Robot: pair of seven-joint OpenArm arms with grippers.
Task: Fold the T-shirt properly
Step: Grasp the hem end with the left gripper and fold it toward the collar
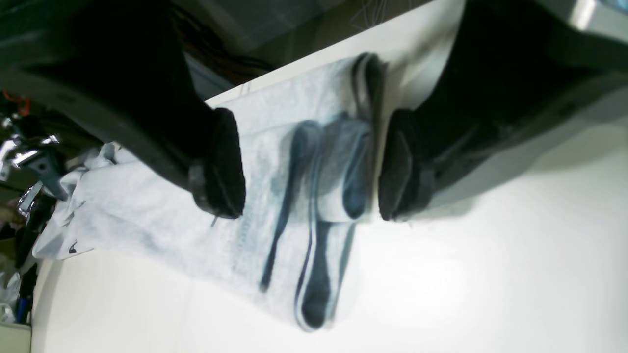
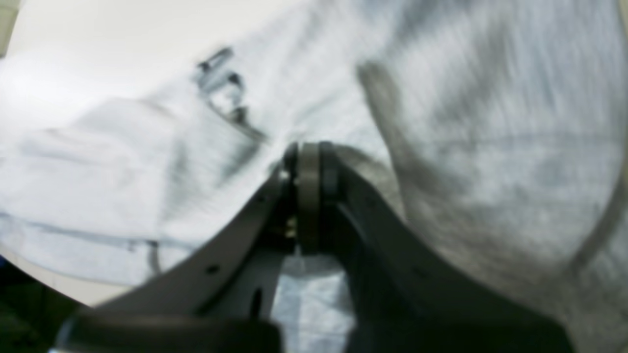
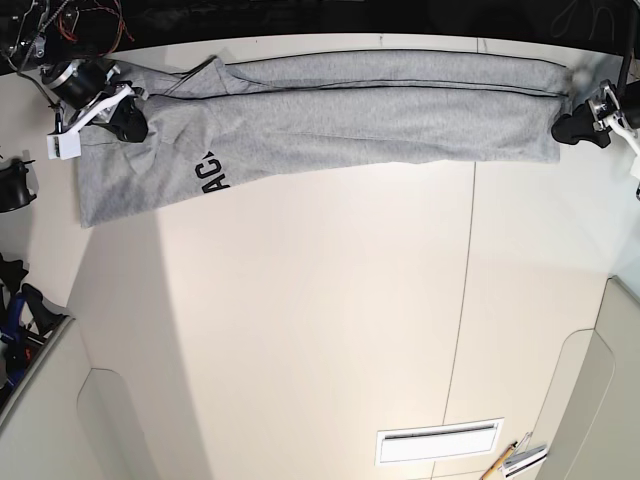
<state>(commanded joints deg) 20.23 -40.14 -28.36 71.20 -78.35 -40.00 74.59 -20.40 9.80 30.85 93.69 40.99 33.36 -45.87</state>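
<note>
Along the table's (image 3: 320,330) far edge, T-shirt (image 3: 380,115): right fingers (image 2: 309,162) clamped on it, left fingers (image 1: 230,162) spread.

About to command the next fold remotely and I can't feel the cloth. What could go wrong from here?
1. The left gripper is open over the T-shirt end; closing may catch only some of the stacked folded layers.
2. The right gripper is shut on cloth at the other end; pulling alone may skew the strip.
3. The far edge lies near the table edge and may slide off.

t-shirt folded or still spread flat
Folded lengthwise. The T-shirt lies as a long narrow band along the table's far edge, layered edges showing, black letters only partly visible.
</note>
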